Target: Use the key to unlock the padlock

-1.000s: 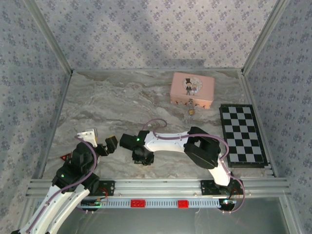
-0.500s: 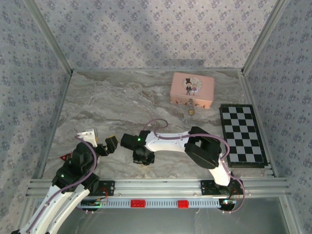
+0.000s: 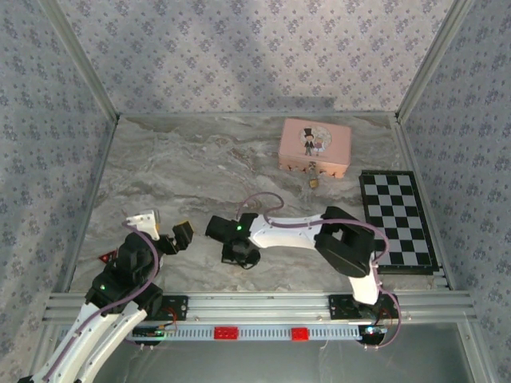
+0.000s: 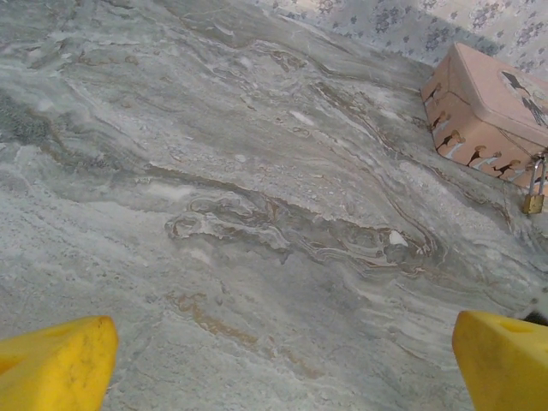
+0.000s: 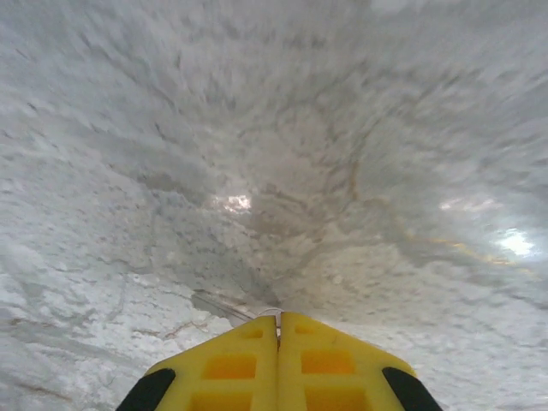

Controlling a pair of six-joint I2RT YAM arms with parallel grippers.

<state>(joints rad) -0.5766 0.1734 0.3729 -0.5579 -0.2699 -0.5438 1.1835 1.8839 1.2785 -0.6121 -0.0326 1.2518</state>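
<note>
The tiny brass padlock (image 3: 313, 180) hangs by its thin shackle from the front clasp of the pink picture tin (image 3: 314, 146) at the back right; the left wrist view has the padlock (image 4: 533, 201) at its right edge, below the tin (image 4: 488, 111). My right gripper (image 3: 239, 257) points down at the marble near the front centre. Its yellow fingers (image 5: 227, 364) are pressed together, with a thin silvery sliver, the key (image 5: 272, 312), peeking out at their tips. My left gripper (image 3: 165, 230) sits at the front left, open, with bare marble between its fingers (image 4: 60, 364).
A black-and-white checkerboard (image 3: 398, 219) lies along the right side. A small red triangle (image 3: 105, 257) rests by the left arm. Patterned walls and metal rails enclose the marble tabletop (image 3: 192, 171).
The right arm has closed its gripper near the front of the table. The left arm has stayed still.
</note>
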